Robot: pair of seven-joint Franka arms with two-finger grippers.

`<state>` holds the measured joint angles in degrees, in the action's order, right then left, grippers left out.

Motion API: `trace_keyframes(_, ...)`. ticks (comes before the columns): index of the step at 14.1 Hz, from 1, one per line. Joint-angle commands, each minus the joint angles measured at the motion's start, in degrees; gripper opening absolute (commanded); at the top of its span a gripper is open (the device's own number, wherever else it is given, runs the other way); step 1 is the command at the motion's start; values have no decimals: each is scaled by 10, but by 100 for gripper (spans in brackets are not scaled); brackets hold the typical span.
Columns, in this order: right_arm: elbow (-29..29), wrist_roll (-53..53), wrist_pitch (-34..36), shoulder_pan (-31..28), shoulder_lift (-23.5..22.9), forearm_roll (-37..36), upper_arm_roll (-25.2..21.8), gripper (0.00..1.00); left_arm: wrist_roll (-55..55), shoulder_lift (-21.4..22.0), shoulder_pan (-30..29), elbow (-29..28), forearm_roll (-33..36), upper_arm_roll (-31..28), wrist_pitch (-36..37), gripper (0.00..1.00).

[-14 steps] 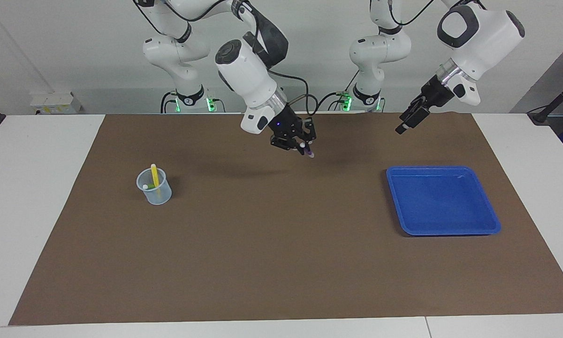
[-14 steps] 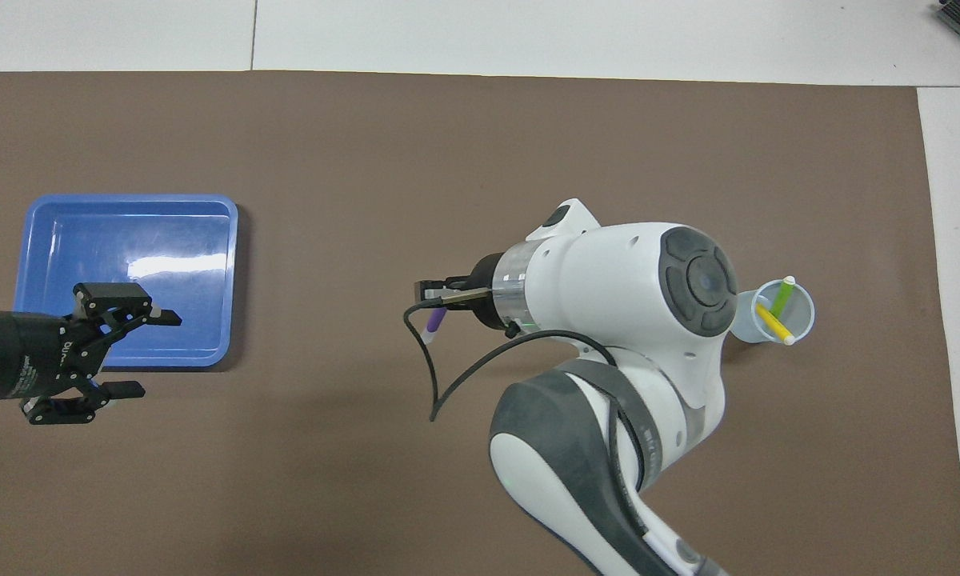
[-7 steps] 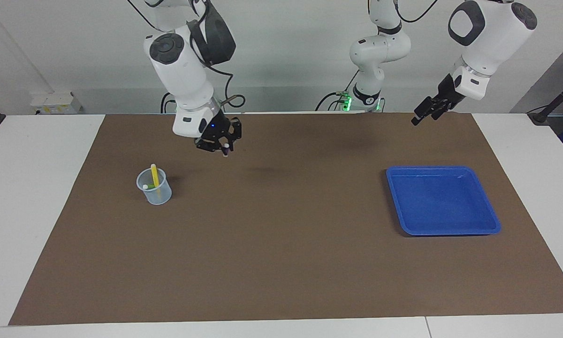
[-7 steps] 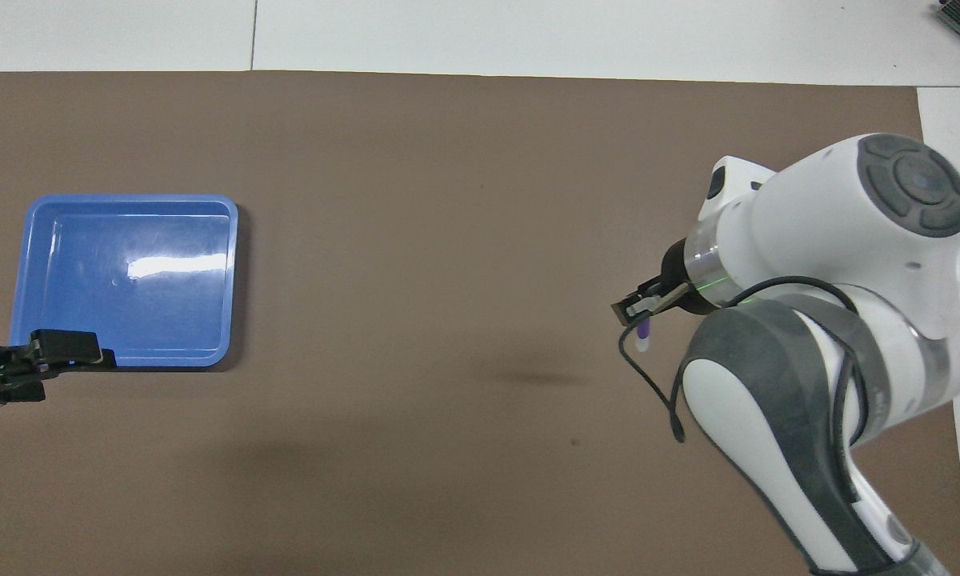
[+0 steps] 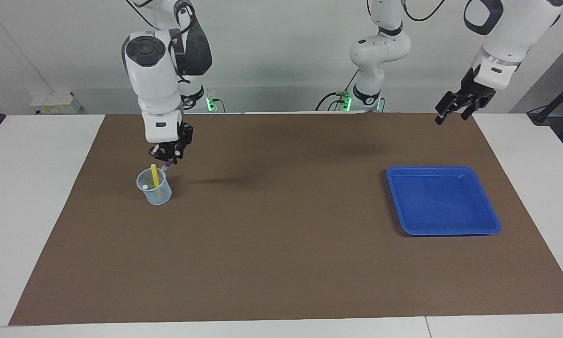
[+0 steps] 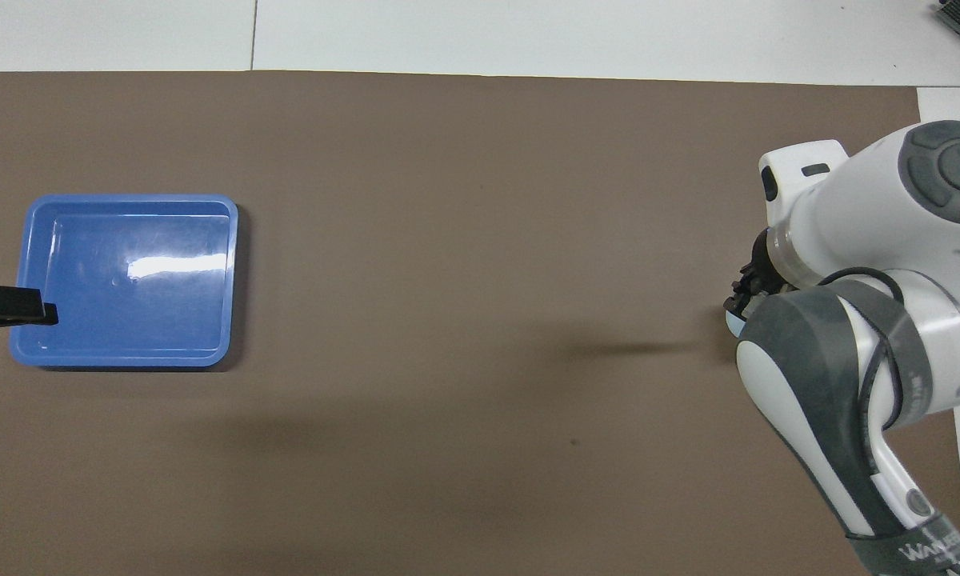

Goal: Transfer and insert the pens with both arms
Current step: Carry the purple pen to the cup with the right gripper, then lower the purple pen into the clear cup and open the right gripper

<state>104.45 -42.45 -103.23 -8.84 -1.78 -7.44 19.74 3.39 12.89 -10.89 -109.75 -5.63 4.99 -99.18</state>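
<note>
Two pincers are mine, and only one is busy: my right pincer (image 5: 168, 157) hangs just above the rim of the clear cup (image 5: 154, 187), its fingertips clamped on the purple pen (image 5: 167, 164), which points down and slants toward the cup's mouth; I cannot tell whether its tip has entered the cup. From overhead my own right arm covers nearly all of the cup, all the pens and most of that pincer, so only a dark sliver of the pincer (image 6: 748, 288) shows. Inside the cup the yellow pen (image 5: 154, 174) leans with its upper end above the rim, and the green pen (image 5: 149, 187) shows only as a pale cap end and a bit of green through the wall. The cup stands on the brown mat (image 5: 281, 263) toward the right arm's end of the bench (image 5: 28, 188). My left pincer (image 5: 455, 107) waits in the air with its fingers apart and nothing between them, high over the mat at the left arm's end; overhead only one black fingertip (image 6: 16, 304) pokes in, the rest cut off at the frame's edge. The blue tray (image 5: 443, 231) lies on the mat at that same end, well apart from the cup.
</note>
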Motion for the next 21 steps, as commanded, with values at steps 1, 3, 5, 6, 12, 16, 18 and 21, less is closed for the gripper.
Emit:
trace_keyframes(1, 28, -37, -14, -34, 13, -10, 9, 0, -5, -25, 4, 44, 19, 3, 21, 100)
trace_keyframes(3, 47, -51, -37, -55, 19, -8, 9, 0, -6, -35, 6, 52, 43, 8, 16, 100)
trace_keyframes(5, 51, -60, -50, -60, 19, -6, 9, 0, -5, -38, 7, 62, 43, 8, 11, 100)
trace_keyframes(6, 58, -59, -59, -64, 20, -2, 9, 0, -5, -45, 13, 65, 44, 7, 7, 100)
trace_keyframes(12, 134, -77, -136, -81, 40, 53, 8, 0, -4, -63, 72, 84, 47, -8, 12, 100)
trace_keyframes(16, 152, -88, -138, -90, 44, 62, 8, 0, -5, -95, 153, 114, 47, -80, 21, 100)
trace_keyframes(18, 158, -88, -138, -93, 48, 63, 8, 0, -5, -107, 156, 130, 47, -78, 23, 100)
trace_keyframes(21, 158, -86, -138, -93, 49, 63, 7, 64, -4, -134, 159, 189, 47, -75, 52, 100)
